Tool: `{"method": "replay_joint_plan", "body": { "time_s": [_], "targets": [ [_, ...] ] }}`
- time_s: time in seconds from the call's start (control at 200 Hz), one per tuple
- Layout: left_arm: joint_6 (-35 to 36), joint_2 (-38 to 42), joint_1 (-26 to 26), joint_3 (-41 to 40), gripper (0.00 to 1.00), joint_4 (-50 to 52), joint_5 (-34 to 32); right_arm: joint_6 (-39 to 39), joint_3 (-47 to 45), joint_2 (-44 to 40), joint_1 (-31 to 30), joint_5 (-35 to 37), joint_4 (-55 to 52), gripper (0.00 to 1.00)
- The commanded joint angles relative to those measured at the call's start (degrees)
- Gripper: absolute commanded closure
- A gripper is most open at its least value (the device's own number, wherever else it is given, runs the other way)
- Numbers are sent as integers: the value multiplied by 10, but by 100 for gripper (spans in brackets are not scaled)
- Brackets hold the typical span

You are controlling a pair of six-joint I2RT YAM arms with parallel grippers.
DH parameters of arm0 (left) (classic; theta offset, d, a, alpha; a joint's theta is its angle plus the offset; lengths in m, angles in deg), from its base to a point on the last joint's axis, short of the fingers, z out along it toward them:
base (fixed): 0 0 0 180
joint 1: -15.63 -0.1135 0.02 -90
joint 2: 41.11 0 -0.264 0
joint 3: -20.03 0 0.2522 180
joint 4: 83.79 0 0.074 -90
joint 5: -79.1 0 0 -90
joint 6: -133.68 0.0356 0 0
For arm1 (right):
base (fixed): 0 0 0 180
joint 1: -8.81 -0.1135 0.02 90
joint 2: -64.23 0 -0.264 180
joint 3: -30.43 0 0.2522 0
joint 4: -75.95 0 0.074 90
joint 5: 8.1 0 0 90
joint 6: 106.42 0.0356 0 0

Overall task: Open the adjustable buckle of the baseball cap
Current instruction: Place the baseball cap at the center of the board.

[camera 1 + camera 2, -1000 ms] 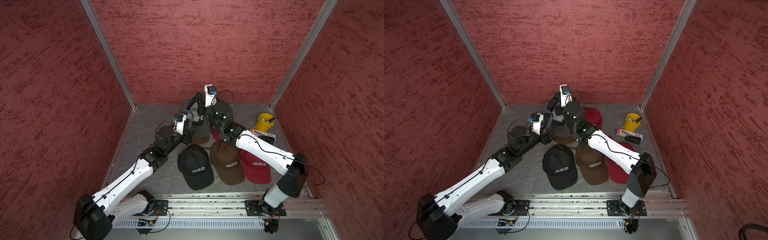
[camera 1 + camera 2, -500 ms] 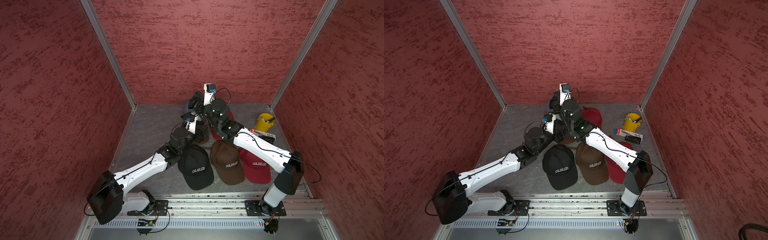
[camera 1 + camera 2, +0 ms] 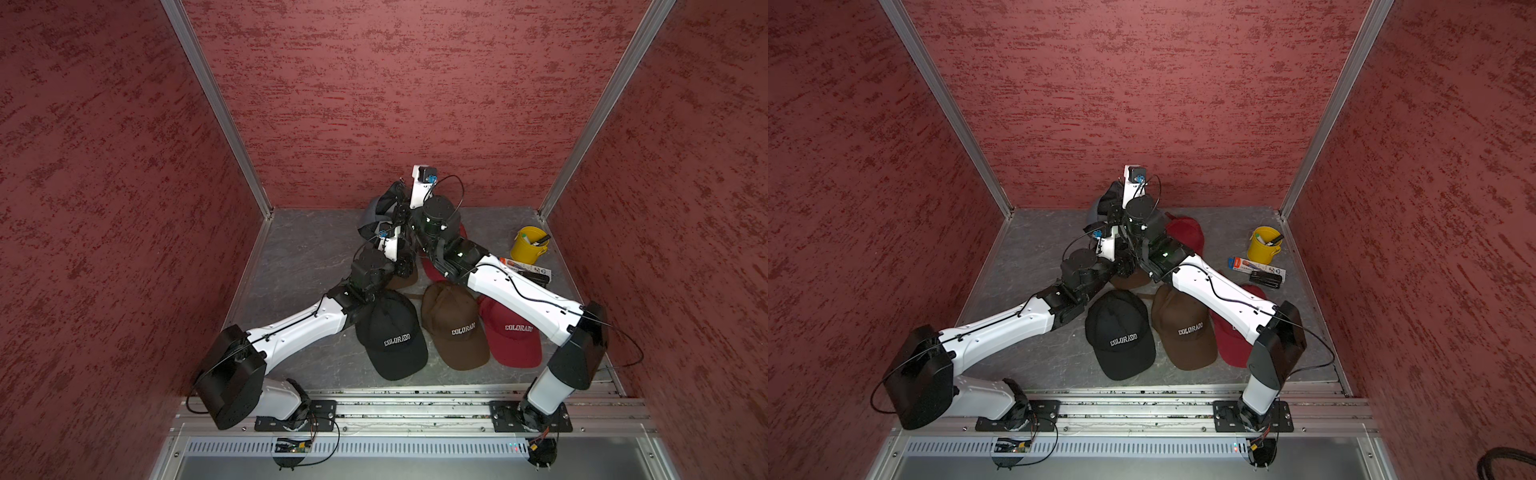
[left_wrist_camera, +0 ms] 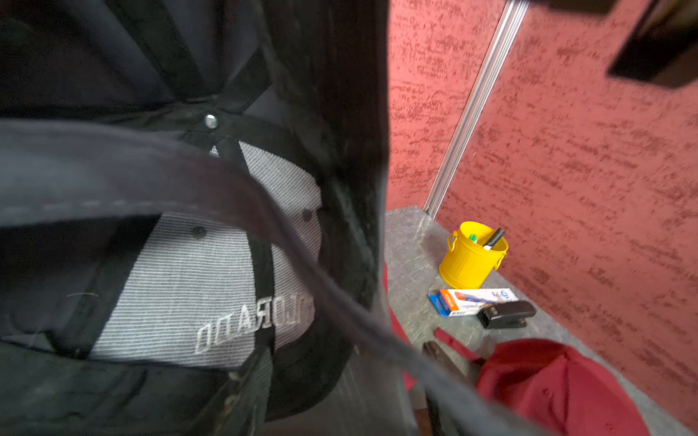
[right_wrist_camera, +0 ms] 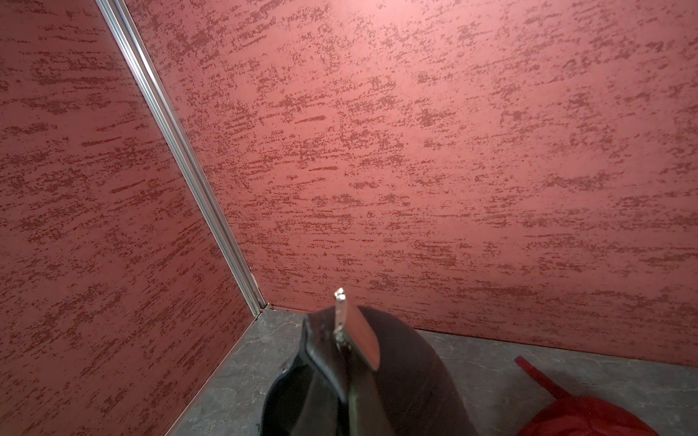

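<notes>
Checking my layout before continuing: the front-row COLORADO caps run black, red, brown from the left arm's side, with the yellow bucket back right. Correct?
No: both top views show black cap, brown cap, then red cap, brown in the middle. The yellow bucket is back right.

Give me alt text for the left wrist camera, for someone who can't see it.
Close-up into the inside of a dark cap, its COLORADO stitching reading backwards on pale lining, a blurred fabric band crossing in front. Beyond it sit a yellow bucket of markers, a blue and orange box, a black stapler and a red cap.
</notes>
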Motion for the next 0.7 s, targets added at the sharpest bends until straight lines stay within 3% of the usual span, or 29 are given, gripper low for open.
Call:
{"method": "replay_joint_plan", "body": {
  "time_s": [0.0, 0.12, 0.255, 0.451, 0.616, 0.696],
  "targets": [
    [9, -1, -5, 13, 49, 14, 15, 12, 3, -6, -4, -8, 9, 100],
    [11, 8, -13, 9, 70, 23, 28, 19, -3, -6, -4, -10, 8, 100],
    [12, 18, -21, 6, 85, 34, 45, 12, -5, -5, -4, -14, 10, 100],
    [3, 42, -40, 3, 97, 58, 86, 0, -7, -3, -3, -18, 12, 100],
    [-29, 70, -96, -6, 99, 92, 190, -39, -35, -17, -3, -39, 41, 85],
    [-47, 81, -135, -3, 100, 137, 243, -61, -60, -31, -3, -54, 68, 64]
  ]
}}
